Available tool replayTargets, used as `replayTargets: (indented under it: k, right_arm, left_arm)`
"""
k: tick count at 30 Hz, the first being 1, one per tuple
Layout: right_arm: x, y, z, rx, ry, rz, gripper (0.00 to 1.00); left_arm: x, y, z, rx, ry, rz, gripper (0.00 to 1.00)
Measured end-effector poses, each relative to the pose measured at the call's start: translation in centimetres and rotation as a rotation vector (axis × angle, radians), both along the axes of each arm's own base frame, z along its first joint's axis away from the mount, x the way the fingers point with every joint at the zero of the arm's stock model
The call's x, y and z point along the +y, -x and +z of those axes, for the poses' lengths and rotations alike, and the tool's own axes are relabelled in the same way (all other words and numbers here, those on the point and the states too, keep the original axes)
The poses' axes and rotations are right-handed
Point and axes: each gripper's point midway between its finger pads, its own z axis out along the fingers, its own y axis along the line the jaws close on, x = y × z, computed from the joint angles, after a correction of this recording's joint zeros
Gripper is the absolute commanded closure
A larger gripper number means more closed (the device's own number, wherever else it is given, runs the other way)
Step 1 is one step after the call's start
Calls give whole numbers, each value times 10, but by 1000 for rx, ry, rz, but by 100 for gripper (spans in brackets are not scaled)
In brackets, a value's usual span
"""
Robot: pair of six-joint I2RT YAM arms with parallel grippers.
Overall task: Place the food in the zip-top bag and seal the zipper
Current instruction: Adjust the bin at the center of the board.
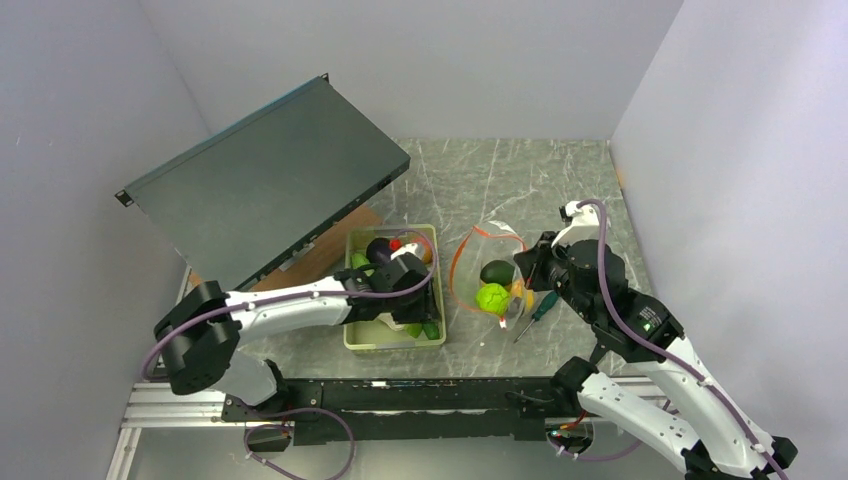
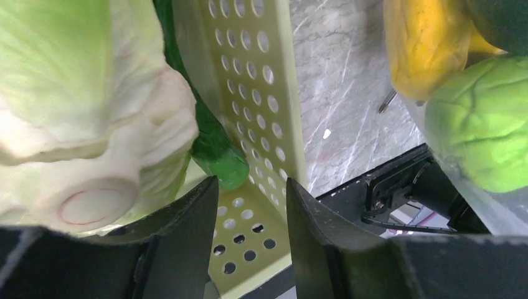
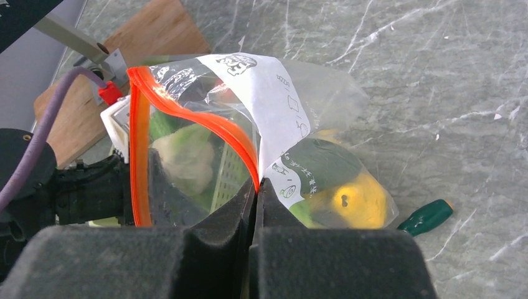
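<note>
Food sits in two places on the table: in the tray (image 1: 393, 346), left of centre by the near edge, and in the bag (image 1: 478, 250) just right of it. The left gripper (image 2: 250, 184) hangs inside the tray, fingers parted with nothing between them. A cabbage (image 2: 81, 93) lies against its left finger, and the tip of a long green piece (image 2: 215, 149) sits just beyond the gap. The right gripper (image 3: 256, 187) is clenched on the bag's rim, where the zipper (image 3: 140, 149) runs into its fingertips; the mouth gapes toward the tray. Three pieces show in the bag: one dark green (image 1: 497, 271), one light green (image 1: 492, 298) and one yellow (image 3: 358, 199). The tray also shows one purple piece (image 1: 378, 248), an orange one and other green ones. One screwdriver (image 1: 541, 307) lies beside the bag, toward the table's near right. One white label (image 3: 274, 93) bears small drawings and a logo, its writing too small to read.
</note>
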Motion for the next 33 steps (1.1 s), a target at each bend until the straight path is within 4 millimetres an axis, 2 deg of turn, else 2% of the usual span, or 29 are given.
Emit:
replayTargets:
  k: [6,9,18,24,29,33]
  right_arm:
    - [0,0,-1,2,4,1,100]
    - [0,0,0,0,4,2,100]
    - [-2,3,1,-8,-3,2,100]
    - [-3,4,3,-15,-9,3,100]
    - [-3,4,3,-16,-10,2,100]
    - [-4,4,3,-16,-10,3,100]
  left_arm:
    - [-21,2,1,69,-13,89,51]
    - [-24,1,-4,101,-24,144,52]
    - [0,7,-27,154,-97,291,54]
    - [14,7,-32,146,-140,337,60]
    - [43,7,-25,103,-187,396,61]
    - [43,4,-7,70,-138,392,62]
